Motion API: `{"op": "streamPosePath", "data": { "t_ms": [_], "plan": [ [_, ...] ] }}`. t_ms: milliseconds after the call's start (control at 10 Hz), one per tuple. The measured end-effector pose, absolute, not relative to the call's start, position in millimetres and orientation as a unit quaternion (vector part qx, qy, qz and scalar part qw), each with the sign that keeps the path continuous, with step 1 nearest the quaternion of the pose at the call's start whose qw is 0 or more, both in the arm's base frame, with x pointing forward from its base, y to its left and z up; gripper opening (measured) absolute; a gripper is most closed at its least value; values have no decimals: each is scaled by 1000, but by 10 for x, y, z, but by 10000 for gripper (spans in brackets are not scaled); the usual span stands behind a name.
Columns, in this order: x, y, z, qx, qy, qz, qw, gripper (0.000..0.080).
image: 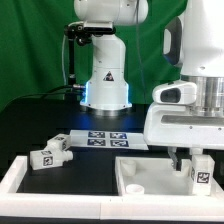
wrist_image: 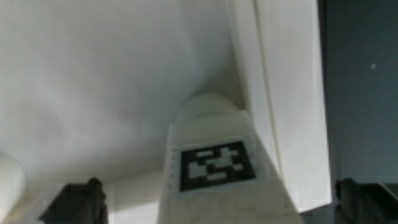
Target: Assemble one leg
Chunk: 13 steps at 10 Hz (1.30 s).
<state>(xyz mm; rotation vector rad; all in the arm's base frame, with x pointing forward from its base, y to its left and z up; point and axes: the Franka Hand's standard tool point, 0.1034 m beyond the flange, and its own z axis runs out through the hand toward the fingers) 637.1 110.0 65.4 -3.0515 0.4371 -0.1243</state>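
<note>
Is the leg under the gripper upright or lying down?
Upright. The leg stands on end in the panel's corner, tag facing out, under the gripper; wrist view shows it rising between the fingers.

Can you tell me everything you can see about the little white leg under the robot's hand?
The leg is a small stubby white post, plastic by its look, with a black-and-white square tag on its side. It sits on the big white tabletop panel, near its rim at the exterior view's right. The gripper is over it, one fingertip on each side; whether they touch it cannot be told.
</note>
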Motion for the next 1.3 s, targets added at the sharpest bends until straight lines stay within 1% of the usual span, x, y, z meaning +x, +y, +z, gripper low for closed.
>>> {"op": "streamPosePath", "data": {
  "t_ms": [100, 200, 300, 400, 800, 900, 1300],
  "plan": [
    [6370, 1101, 654, -987, 153, -40, 29, 559],
    [6370, 1099, 653, -987, 154, -40, 28, 559],
    [6370, 1101, 653, -984, 174, -39, 29, 379],
    [6366, 1087, 650, -980, 194, -38, 29, 291],
    [6358, 1001, 651, -955, 295, -35, 22, 291],
    [6354, 969, 653, -953, 302, -34, 18, 291],
    [6355, 958, 655, -954, 298, -34, 17, 291]
  ]
}}
